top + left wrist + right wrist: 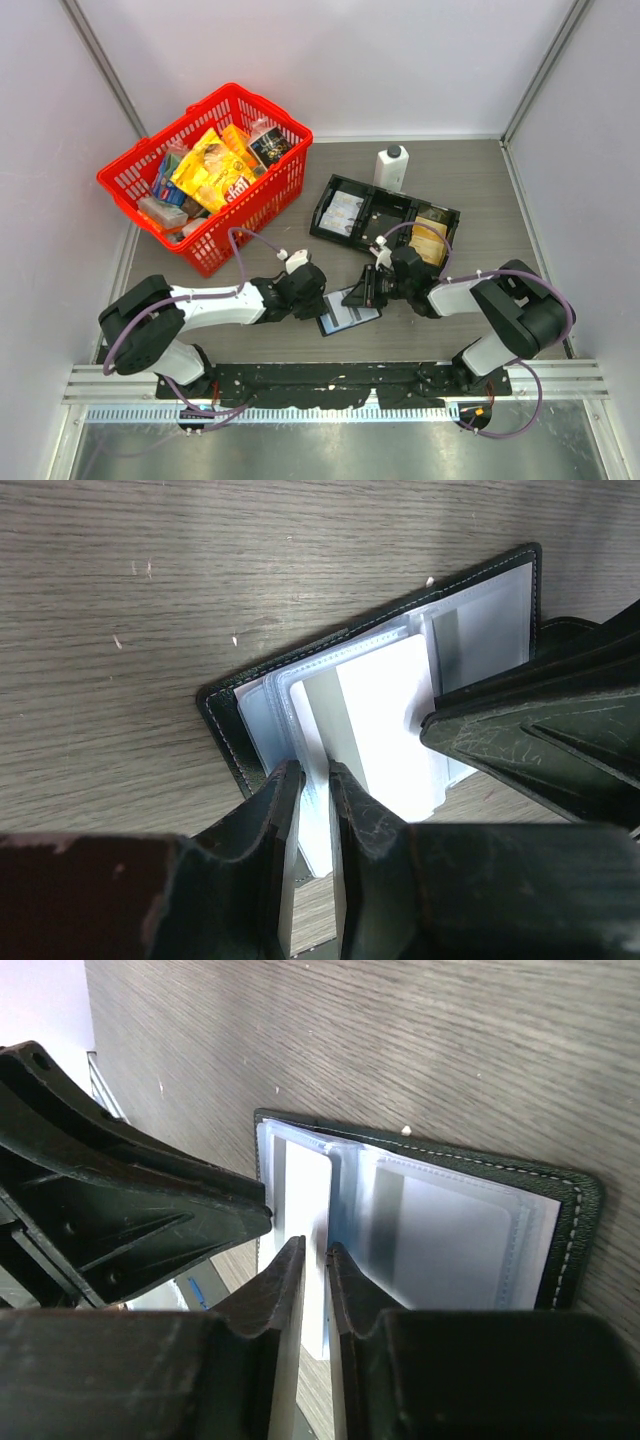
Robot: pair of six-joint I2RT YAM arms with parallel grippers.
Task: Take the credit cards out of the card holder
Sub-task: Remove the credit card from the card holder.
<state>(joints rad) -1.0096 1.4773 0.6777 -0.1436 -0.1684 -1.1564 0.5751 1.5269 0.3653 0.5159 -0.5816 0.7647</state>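
holder (348, 312) lies open. left gripper (315, 772) nearly closed, pinching its sleeve edge. right gripper (314, 1248) likewise on a pale card (300, 1188).

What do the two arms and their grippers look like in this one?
The left arm and right arm have white links, black joints and looping purple cables. The left gripper and right gripper are black, scuffed and wedge-shaped.
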